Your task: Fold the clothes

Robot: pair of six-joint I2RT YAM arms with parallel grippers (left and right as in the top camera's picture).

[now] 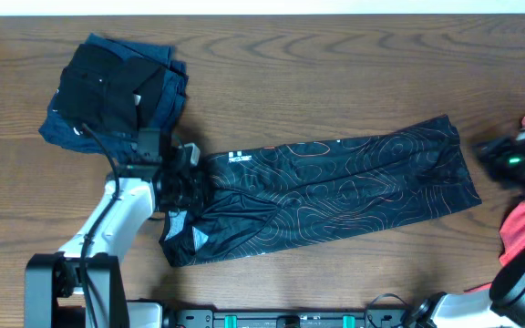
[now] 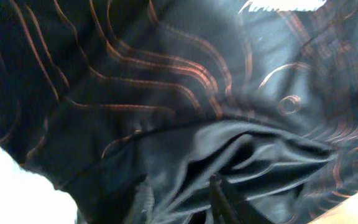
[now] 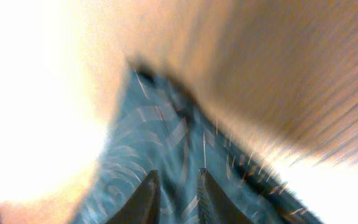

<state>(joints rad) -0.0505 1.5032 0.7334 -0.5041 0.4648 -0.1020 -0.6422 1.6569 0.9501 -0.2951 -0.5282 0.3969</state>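
Currently shirt point(image 1: 335, 187) is lying mid-table as a long band; crosswise fold is pending, I judge. Left gripper point(image 1: 188, 180) is sitting on its 9 o'clock end, cloth bunching by its fingers point(image 2: 221, 198), grip unclear. Right gripper point(image 1: 498, 155) is hovering off the 3 o'clock end, slightly parted, empty. Next move is calling for pinching both layers.

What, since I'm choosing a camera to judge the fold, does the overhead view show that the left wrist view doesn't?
Only overhead: the whole black shirt stretched along the table, a navy stack on the table's left side and a red garment at the right edge. Only left wrist: close-up, slightly blurred creases bunched at the left gripper. Both: the shirt's orange contour lines, and that gripper at the shirt's left end.
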